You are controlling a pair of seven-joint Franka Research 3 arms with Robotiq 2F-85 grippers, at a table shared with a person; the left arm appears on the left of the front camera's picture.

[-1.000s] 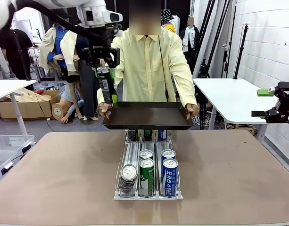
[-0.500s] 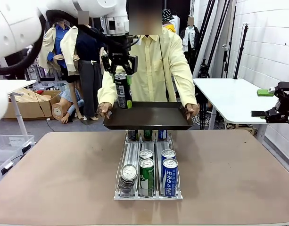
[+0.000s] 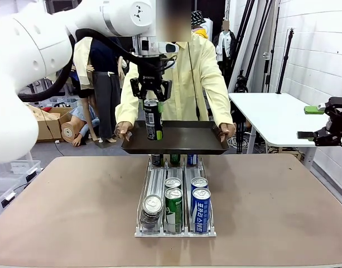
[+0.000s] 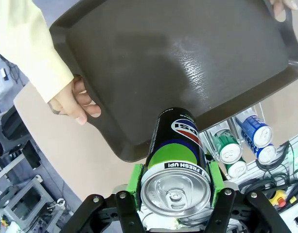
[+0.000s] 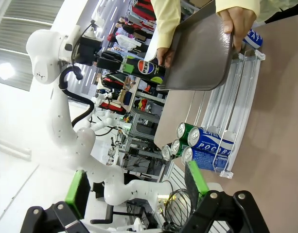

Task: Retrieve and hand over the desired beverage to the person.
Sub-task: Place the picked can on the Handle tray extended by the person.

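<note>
My left gripper [image 3: 153, 109] is shut on a black Pepsi can [image 3: 153, 120] with a green band, gripped near its top. The can hangs upright just over the left part of a dark tray [image 3: 184, 139]. The person [image 3: 179, 72], in a pale-yellow shirt, holds the tray level with both hands at the far side. In the left wrist view the green pads [image 4: 137, 178] clamp the can [image 4: 177, 145] above the tray [image 4: 178, 58], beside the person's hand [image 4: 73, 102]. My right gripper [image 3: 313, 123] hovers open at the far right, nothing between its fingers [image 5: 195, 182].
A wire can rack [image 3: 143, 220] stands mid-table below the tray, with silver, green and blue cans [image 3: 173, 204] at its front and more at its back. A white side table [image 3: 271, 114] stands near the right arm. The brown tabletop [image 3: 282, 212] is bare either side.
My left gripper has carried the can rightward and down, from beside the person's shoulder to just over the tray's left part. The right arm, tray and rack have stayed put.
</note>
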